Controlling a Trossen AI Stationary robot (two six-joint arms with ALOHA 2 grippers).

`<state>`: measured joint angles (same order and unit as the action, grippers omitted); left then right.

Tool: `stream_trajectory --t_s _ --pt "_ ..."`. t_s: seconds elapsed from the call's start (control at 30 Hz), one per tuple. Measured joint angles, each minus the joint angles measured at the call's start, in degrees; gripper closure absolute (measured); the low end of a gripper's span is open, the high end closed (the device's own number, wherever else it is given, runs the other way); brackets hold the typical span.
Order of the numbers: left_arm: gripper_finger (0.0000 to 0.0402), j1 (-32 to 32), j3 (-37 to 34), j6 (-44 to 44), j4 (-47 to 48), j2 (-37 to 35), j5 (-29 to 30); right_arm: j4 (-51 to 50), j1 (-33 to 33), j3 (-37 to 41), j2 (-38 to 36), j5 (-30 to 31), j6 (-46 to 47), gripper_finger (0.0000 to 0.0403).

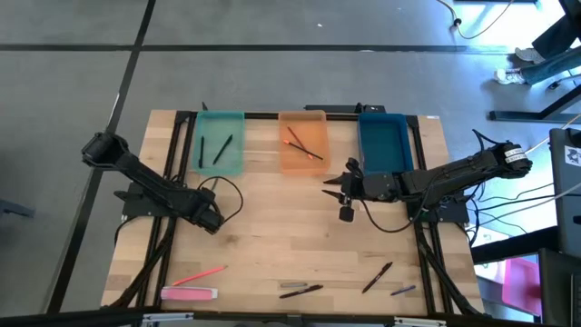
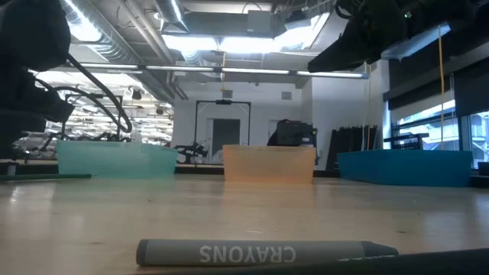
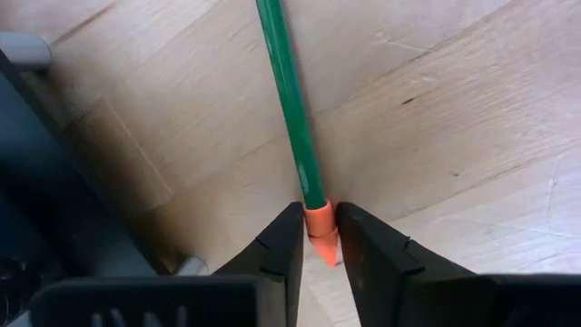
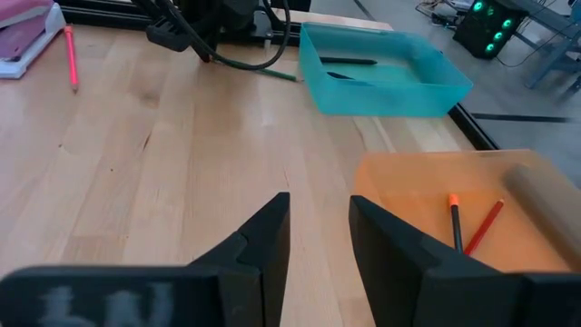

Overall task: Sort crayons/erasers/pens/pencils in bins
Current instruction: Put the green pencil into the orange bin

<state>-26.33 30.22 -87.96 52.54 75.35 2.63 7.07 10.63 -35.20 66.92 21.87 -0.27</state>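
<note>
Wooden table [image 1: 272,227] with three bins [image 1: 302,141], scattered pens [image 1: 377,277], eraser [image 1: 189,292].

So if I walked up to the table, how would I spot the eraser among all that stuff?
Start at the wooden table and go to the edge opposite the three coloured trays, on the left arm's side. The eraser lies flat in that corner, just beside a pink pencil. It is the only wide pink block there; everything else along that edge is a thin stick.
</note>
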Motion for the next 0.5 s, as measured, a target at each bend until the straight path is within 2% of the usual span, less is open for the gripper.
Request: stream_trajectory --t_s 0.23,0.5 --pt "0.0391 0.0 0.0 0.0 0.1 0.0 0.0 0.0 0.0 0.0 0.0 0.0 0.0 0.0282" --pt "0.0396 0.0 -0.1 2.6 -0.7 0.0 0.2 0.0 0.0 0.0 0.0 0.0 0.0 0.0282"
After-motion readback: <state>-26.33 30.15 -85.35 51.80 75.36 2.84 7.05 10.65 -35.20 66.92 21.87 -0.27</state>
